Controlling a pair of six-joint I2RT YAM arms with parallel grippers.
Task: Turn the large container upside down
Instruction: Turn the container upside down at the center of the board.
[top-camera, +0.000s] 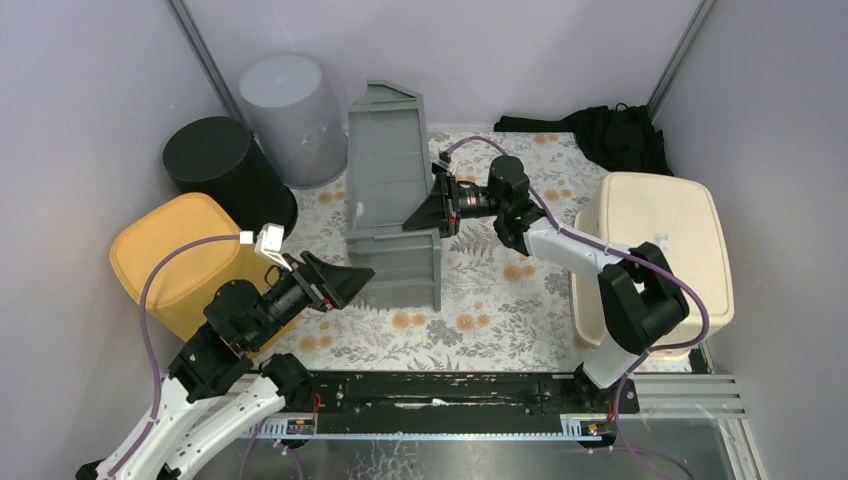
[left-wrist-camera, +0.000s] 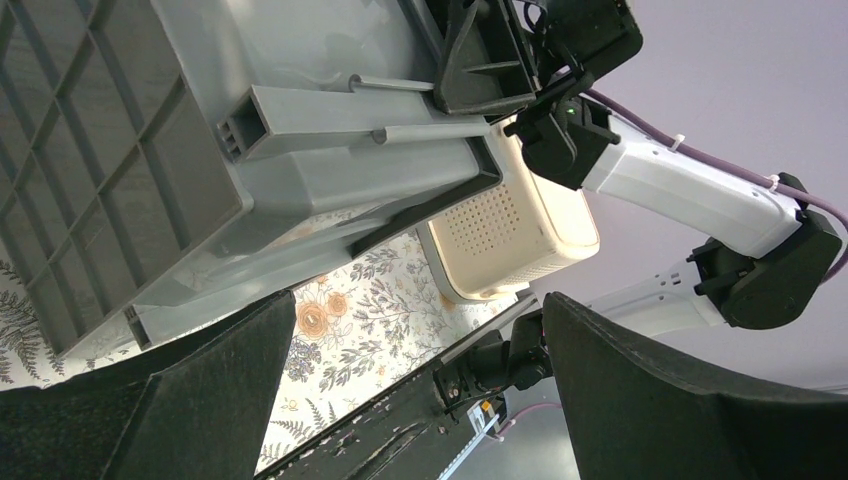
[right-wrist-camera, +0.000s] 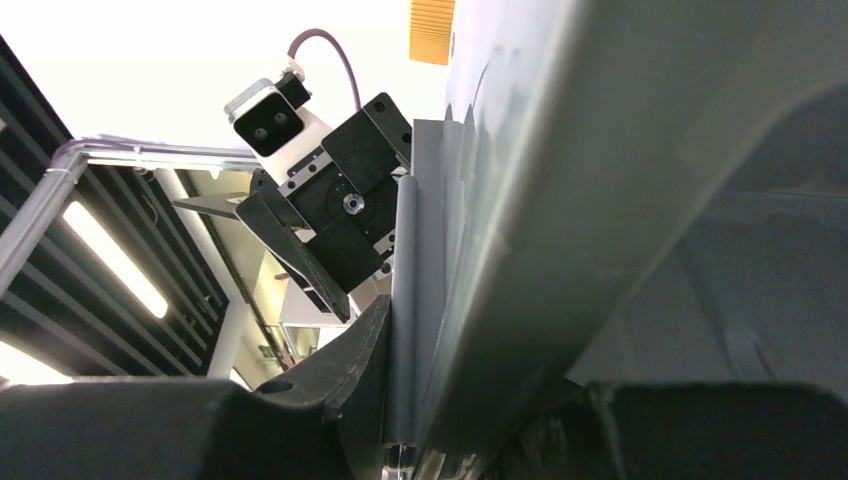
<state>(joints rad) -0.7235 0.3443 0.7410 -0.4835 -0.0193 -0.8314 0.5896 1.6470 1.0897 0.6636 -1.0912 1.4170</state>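
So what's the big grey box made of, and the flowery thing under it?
The big grey box looks like hard moulded plastic with a dull, matte finish. The left wrist view shows a grid of stiff ribs on its bottom, which is typical of plastic crates. The flowery cover lies flat and looks like printed cloth or vinyl sheet. I cannot tell which.

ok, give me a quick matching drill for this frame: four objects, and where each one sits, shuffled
Things:
1. large grey container
2. yellow tub
3. cream tub
4. black cloth

Places:
a. back right corner
b. mid-table, tipped up off its base
c. left side, next to the left arm
d. right side, next to the right arm

Pairs: 1-b, 2-c, 3-d, 4-a
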